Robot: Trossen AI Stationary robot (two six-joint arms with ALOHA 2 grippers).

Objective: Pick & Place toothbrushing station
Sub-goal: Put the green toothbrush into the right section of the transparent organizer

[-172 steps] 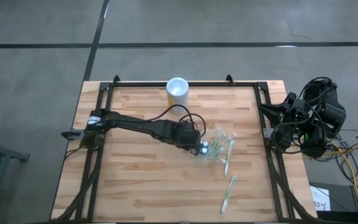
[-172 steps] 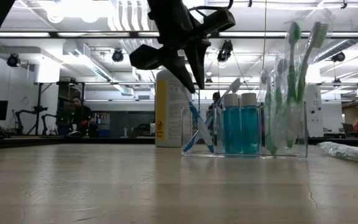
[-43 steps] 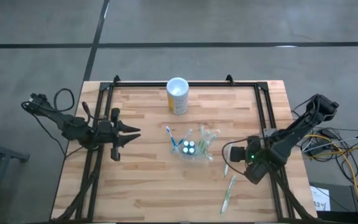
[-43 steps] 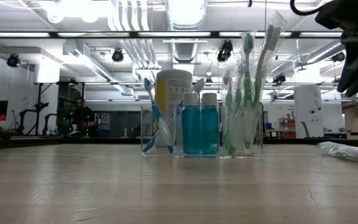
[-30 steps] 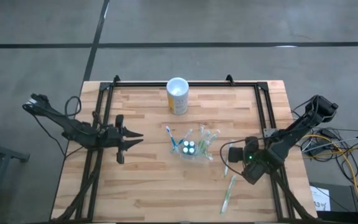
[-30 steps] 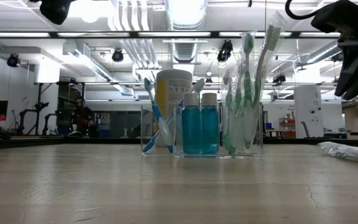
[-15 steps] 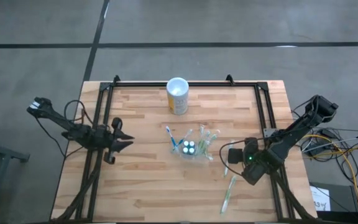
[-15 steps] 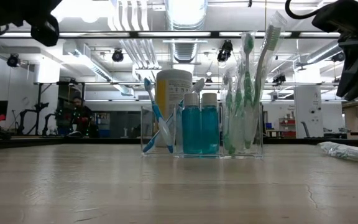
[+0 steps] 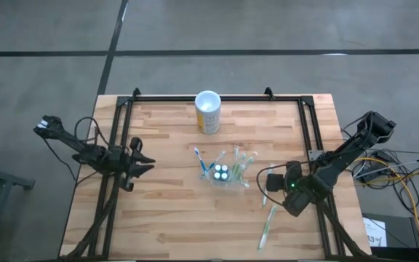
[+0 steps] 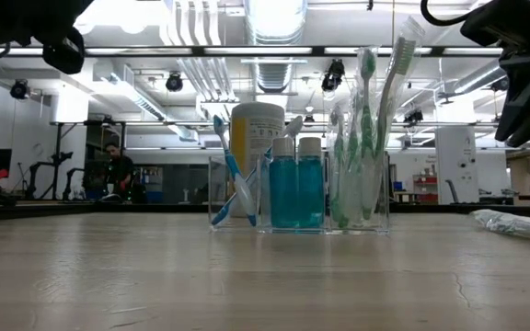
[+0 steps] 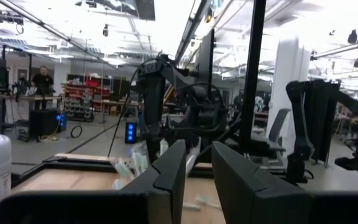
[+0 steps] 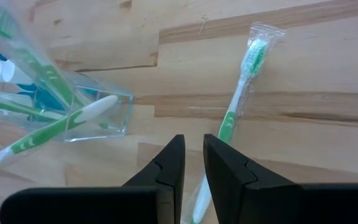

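High view: clear see-through plastic toothbrushing station, w/ blue bottles and green/white brushes inside, stands upright mid-table, below the white-rimmed yellow cup. Left gripper is parked at the table's left rail, well apart from the station. Right gripper hovers just right of the station, above a wrapped green toothbrush; a second wrapped brush lies nearer the front edge.

Low view: station sits flat, nothing touching it. Open wood on all sides; wrapped brush lies near the right edge.

Left wrist view: fingers stand a narrow slot apart, holding nothing.

Right wrist view: fingers nearly pressed together, empty, w/ the wrapped brush beyond the tips and the station wall beside.

Judgement: step in hand is approach to the wrapped brush. Spread the claw first, align across the handle, descend straight. Risk: nudging the station wall. Clearest exit is toward the front edge.
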